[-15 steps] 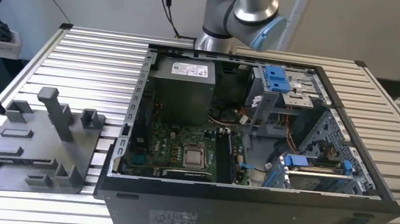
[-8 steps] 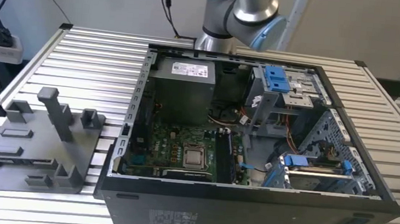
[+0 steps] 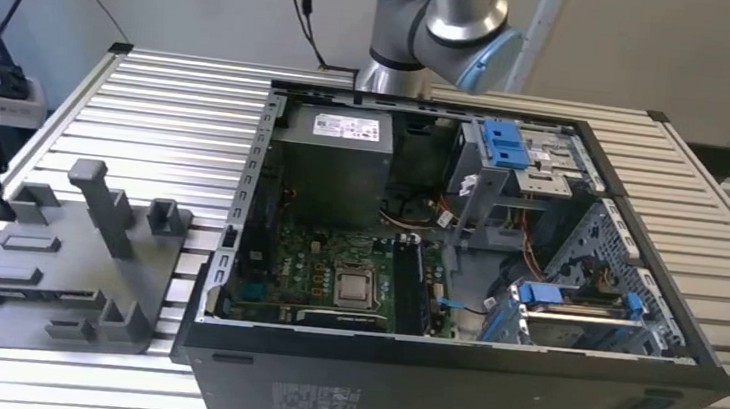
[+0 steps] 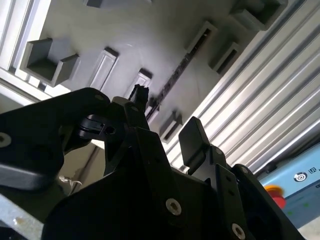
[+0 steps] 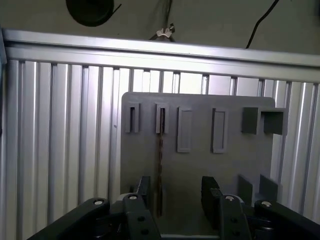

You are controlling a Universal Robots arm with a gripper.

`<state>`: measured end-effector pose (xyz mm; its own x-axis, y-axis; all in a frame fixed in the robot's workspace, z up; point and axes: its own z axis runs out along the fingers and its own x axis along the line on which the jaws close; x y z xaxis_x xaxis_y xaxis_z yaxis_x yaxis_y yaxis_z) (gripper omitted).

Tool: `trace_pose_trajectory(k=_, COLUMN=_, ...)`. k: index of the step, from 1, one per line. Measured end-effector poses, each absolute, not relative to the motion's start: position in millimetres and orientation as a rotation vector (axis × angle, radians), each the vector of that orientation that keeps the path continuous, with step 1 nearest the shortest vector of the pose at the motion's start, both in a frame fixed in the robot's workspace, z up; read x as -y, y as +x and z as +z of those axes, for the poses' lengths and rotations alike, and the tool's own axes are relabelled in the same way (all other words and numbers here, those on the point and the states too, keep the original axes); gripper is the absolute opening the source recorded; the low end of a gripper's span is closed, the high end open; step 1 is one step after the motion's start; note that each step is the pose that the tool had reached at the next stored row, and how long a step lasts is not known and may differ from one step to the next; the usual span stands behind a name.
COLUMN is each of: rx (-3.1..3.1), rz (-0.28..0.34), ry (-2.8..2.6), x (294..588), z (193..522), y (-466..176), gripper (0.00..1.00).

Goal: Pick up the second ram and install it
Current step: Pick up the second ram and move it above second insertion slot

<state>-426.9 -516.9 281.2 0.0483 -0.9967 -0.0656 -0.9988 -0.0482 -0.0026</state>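
While my claw (image 5: 177, 197) hangs with fingers apart above the grey tray (image 5: 230, 165), the second ram (image 5: 160, 150) stands on edge in the tray's slots, below my fingers, ungripped. That tray lies lower left in the exterior view, beside the computer case (image 3: 454, 394).

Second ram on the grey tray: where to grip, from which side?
Grip the second ram mid-length across its two flat faces, coming straight down from above. It stands on edge in the grey tray's end slots, leaving the middle span free. The gripper is open over it.
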Motion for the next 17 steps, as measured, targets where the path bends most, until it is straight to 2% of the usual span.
trace_pose_trajectory(k=17, rx=-2.126, rz=0.071, ry=-2.247, x=522.1, z=252.2, y=-426.9, gripper=0.54)
